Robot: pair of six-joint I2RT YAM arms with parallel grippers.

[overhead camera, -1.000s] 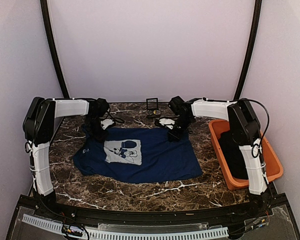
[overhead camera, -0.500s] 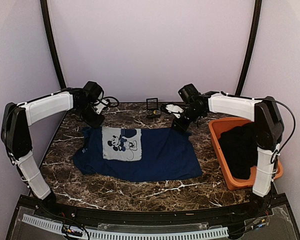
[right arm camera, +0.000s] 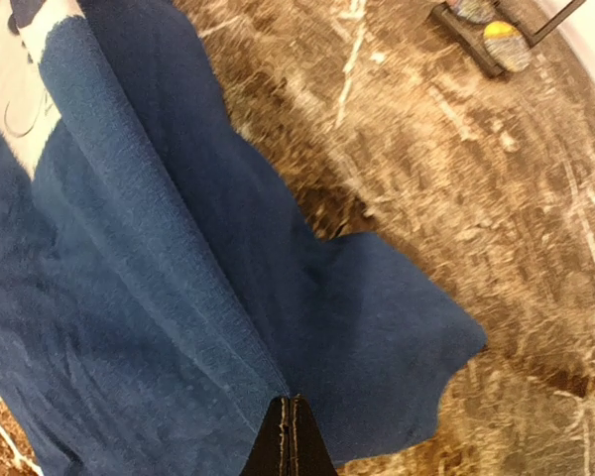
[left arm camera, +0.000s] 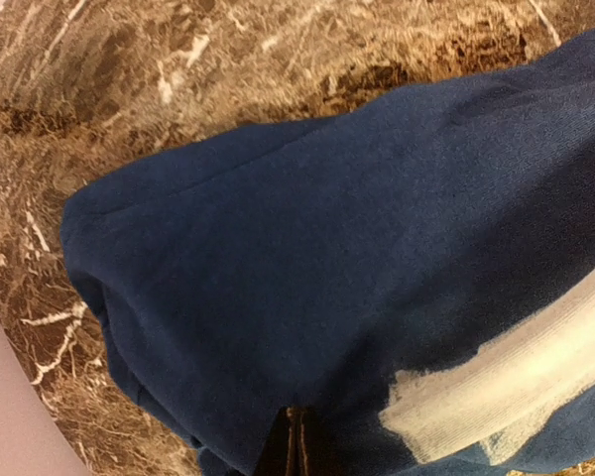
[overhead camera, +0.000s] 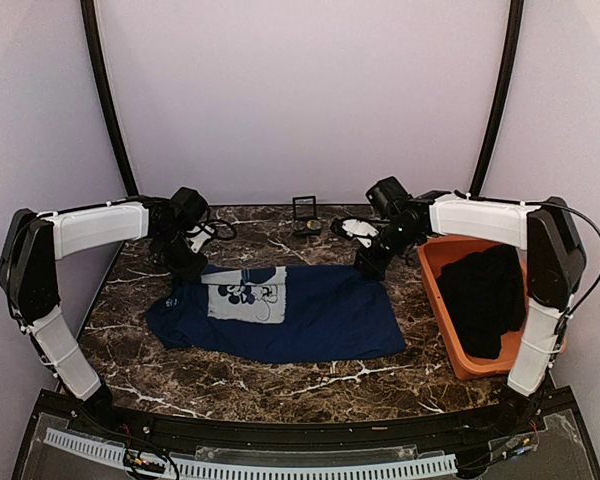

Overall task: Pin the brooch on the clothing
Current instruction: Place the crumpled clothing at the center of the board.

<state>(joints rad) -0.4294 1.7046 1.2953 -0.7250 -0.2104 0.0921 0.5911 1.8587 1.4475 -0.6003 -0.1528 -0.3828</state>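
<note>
Left fingers [left arm camera: 286, 448] and right fingers [right arm camera: 282, 442] are each clamped shut on the far edge of the navy T-shirt [overhead camera: 320, 315]; best to pull evenly apart and lay it flat on the desk [overhead camera: 280, 385], print [overhead camera: 245, 297] up. The brooch [overhead camera: 311, 227] lies in the small black case [overhead camera: 304, 208] at the back. The cartoon print shows no readable wording.

Pale lilac walls [overhead camera: 300, 100], brown marble table [overhead camera: 280, 385], black poles [overhead camera: 103, 100]

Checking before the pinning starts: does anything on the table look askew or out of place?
The navy T-shirt is not lying flat: the left tool and right tool pinch its far edge, leaving it bunched, with a fold across the print.
</note>
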